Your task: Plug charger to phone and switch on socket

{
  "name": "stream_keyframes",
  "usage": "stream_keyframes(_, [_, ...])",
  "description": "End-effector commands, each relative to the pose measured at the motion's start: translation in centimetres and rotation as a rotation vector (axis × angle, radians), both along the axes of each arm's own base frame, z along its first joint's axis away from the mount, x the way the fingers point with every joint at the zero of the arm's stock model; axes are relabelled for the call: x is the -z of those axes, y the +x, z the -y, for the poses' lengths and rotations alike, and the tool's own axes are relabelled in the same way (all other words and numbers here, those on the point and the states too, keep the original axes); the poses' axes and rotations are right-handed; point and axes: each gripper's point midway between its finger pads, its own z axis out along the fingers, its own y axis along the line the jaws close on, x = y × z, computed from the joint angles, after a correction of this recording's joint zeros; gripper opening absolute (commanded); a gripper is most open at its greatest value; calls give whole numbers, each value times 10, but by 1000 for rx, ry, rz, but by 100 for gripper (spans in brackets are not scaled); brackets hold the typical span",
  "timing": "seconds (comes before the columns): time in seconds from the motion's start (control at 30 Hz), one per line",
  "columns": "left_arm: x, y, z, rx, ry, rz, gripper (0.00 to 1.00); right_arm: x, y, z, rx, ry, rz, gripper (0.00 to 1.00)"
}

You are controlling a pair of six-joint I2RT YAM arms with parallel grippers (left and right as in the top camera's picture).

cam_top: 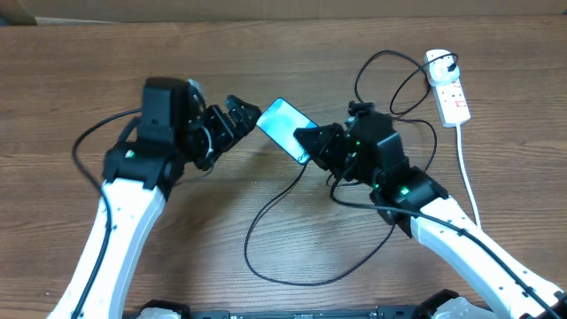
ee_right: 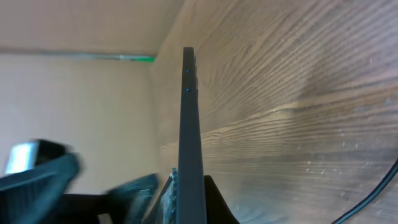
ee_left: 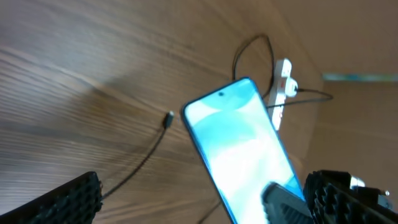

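Right pincer (cam_top: 307,144) is grasping phone (cam_top: 282,122) at its lower-right end
Left pincer (cam_top: 241,122) is hovering released (jaws wide) at its upper-left end.

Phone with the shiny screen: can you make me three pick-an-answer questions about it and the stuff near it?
1. In the overhead view, where is the narrow white power strip?
A) upper right
B) lower left
C) under the phone

2. What colour is the screen of the slim dark-framed phone?
A) red
B) light blue
C) yellow

3. The thin black charger cable's small connector tip is:
A) plugged into the phone
B) lying loose on the brown wooden table
C) pinched in a tool

Answers:
1 A: it sits near the table's far right edge.
2 B: the screen glows light blue.
3 B: the tip lies on the wood, apart from the phone, which the shut right tool holds.
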Motion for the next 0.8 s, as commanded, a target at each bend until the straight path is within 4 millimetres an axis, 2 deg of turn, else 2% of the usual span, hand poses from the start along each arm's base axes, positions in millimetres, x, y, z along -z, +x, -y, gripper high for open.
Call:
stream_keyframes(0.0, [14,1,26,22,-187,-149,99,-28,-1,-2,35,171,-92,4])
stream_keyframes(0.17, [28,3,52,25,-352,-319,100,-24,-2,-3,66,225,-173,4])
stream_keyframes(0.27, [24,5,70,109,-436,-329,100,-24,-2,-4,71,241,-193,4])
stream_keyframes(0.4, [18,7,82,175,-507,-332,100,-22,-3,-4,92,261,-238,4])
stream_keyframes(0.57, [15,4,85,154,-549,-388,82,-21,-2,-2,105,264,-241,4])
stream_keyframes(0.77, [13,2,86,164,-562,-398,67,-21,-2,-2,113,272,-253,4])
